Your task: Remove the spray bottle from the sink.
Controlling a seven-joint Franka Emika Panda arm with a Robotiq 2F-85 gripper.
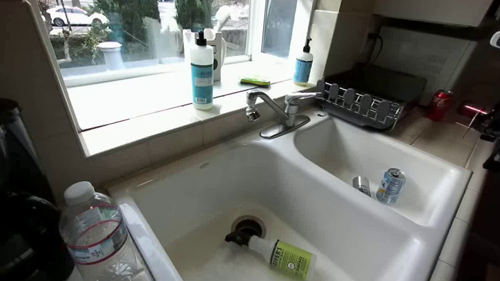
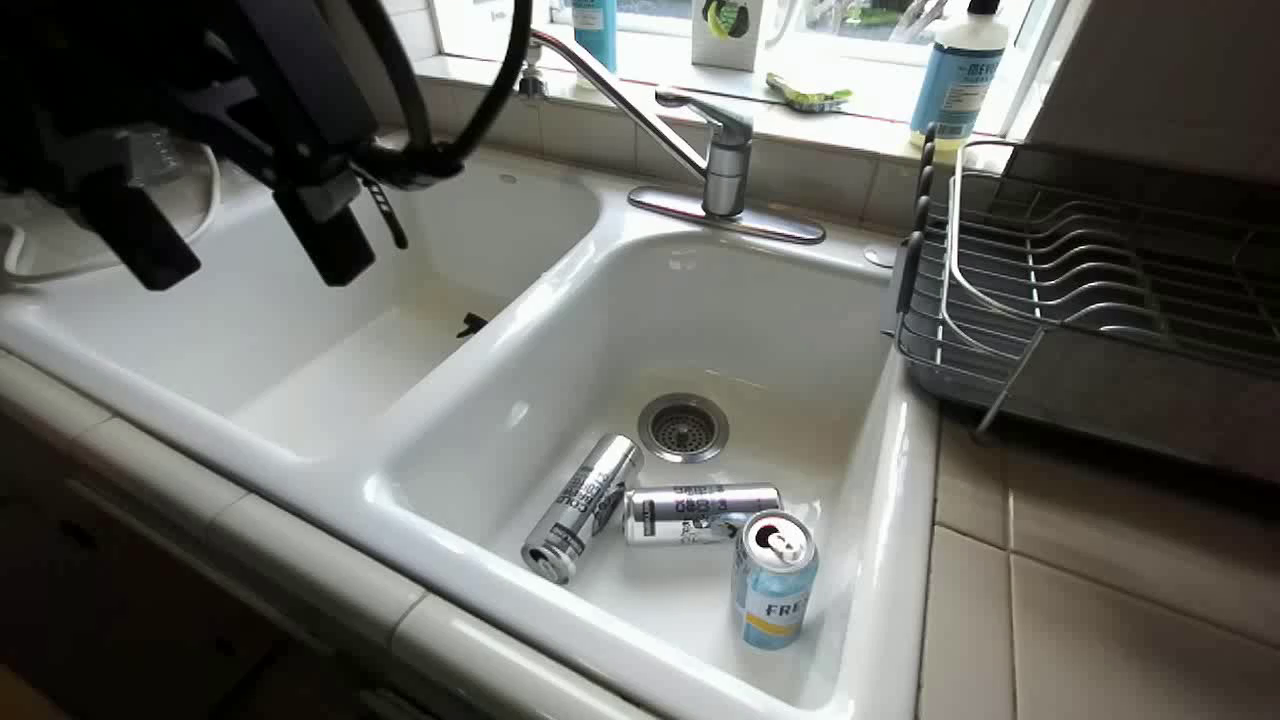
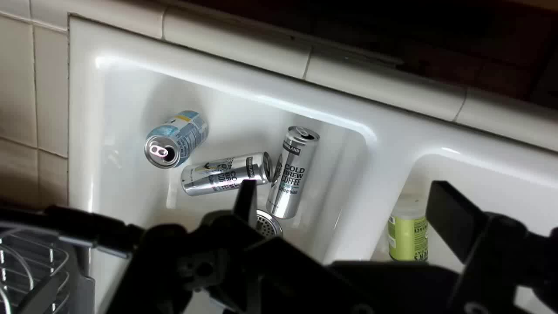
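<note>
In the wide half of the sink (image 1: 338, 216), there's the spray bottle (image 1: 291, 259) on its side | long axis roughly along the divider (image 3: 377, 196), trigger head (image 1: 236, 237) by the drain (image 1: 249, 224) | gripper (image 2: 255, 268) well above, 2 jaws apart, holding nothing | likely 2 moves: sideways over it, then down

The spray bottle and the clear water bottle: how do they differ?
The spray bottle lies on its side in the sink; the water bottle stands upright beside the sink. The spray bottle has a black spray head, the water bottle a white cap. Both are labelled.
</note>
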